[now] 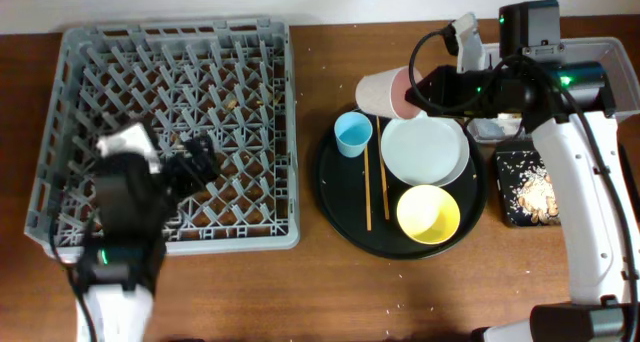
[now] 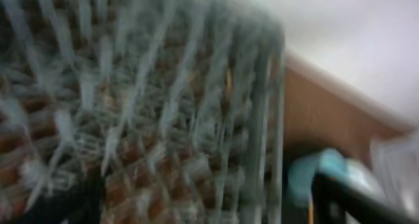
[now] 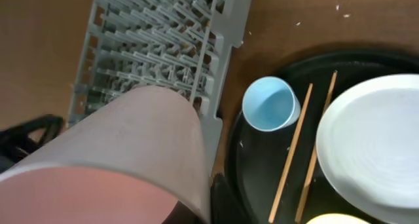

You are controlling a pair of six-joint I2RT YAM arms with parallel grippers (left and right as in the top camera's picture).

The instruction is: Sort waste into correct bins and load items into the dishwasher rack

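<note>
The grey dishwasher rack (image 1: pixel 250 42) fills the left of the table. My left gripper (image 1: pixel 192 167) hovers over its middle, open and empty; the left wrist view is blurred and shows rack pegs (image 2: pixel 131 119). My right gripper (image 1: pixel 415 92) is shut on the pink cup (image 1: pixel 385 90), held tilted above the back of the round tray; the cup fills the right wrist view (image 3: pixel 131 152). The light-blue cup (image 1: pixel 353 134), white plate (image 1: pixel 425 150), yellow bowl (image 1: pixel 428 214) and chopsticks (image 1: pixel 368 187) lie on the round black tray (image 1: pixel 335 197).
A shallow black rectangular tray (image 1: pixel 527 187) with crumbly food scraps sits at the right. The clear tub (image 1: pixel 610 52) stands behind it, partly hidden by my right arm. White paper (image 1: pixel 490 130) shows under the arm. Crumbs dot the wooden table.
</note>
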